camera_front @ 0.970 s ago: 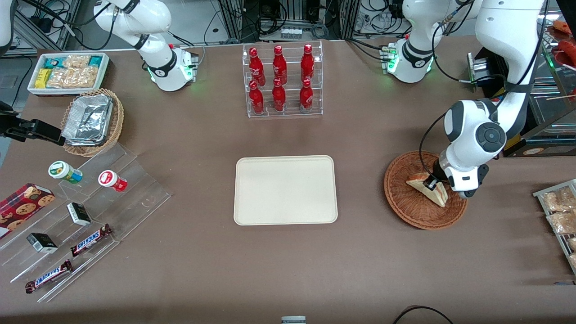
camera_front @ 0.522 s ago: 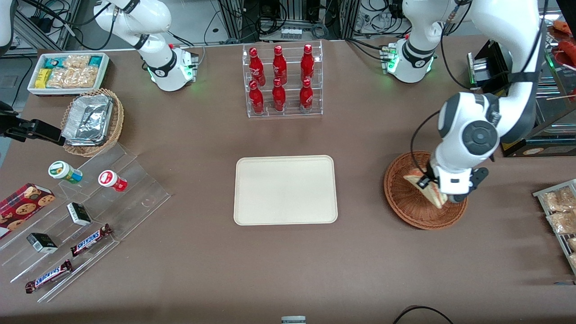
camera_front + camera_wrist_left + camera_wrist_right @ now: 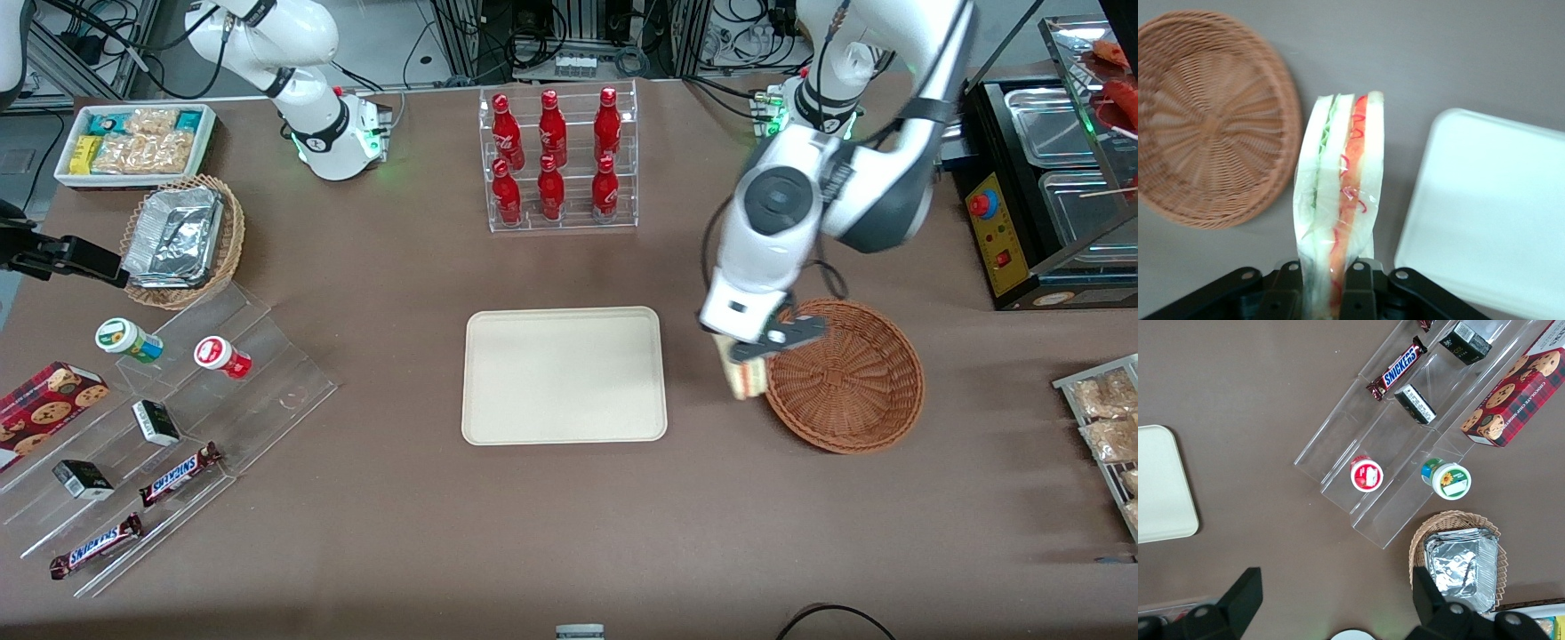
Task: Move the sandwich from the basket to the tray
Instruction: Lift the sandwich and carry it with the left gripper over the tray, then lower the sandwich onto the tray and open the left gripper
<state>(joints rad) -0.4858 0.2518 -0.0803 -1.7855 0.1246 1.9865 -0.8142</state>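
Wrist view: sandwich (image 3: 1338, 207) between gripper (image 3: 1323, 277) fingers.

front view high over whole table, wrist views straight down, close, all sharing tray (image 3: 564, 375)

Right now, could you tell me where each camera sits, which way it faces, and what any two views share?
Front view: high, facing both arms, looking down on the table; both arms show, the gripper holding the sandwich between basket and tray.
Left wrist view: on the working arm, looking down past its fingers at sandwich, basket, tray.
Right wrist view: on the parked arm, looking down at the snack steps; its own fingers show.
Shared: front and left wrist show sandwich, basket, tray.
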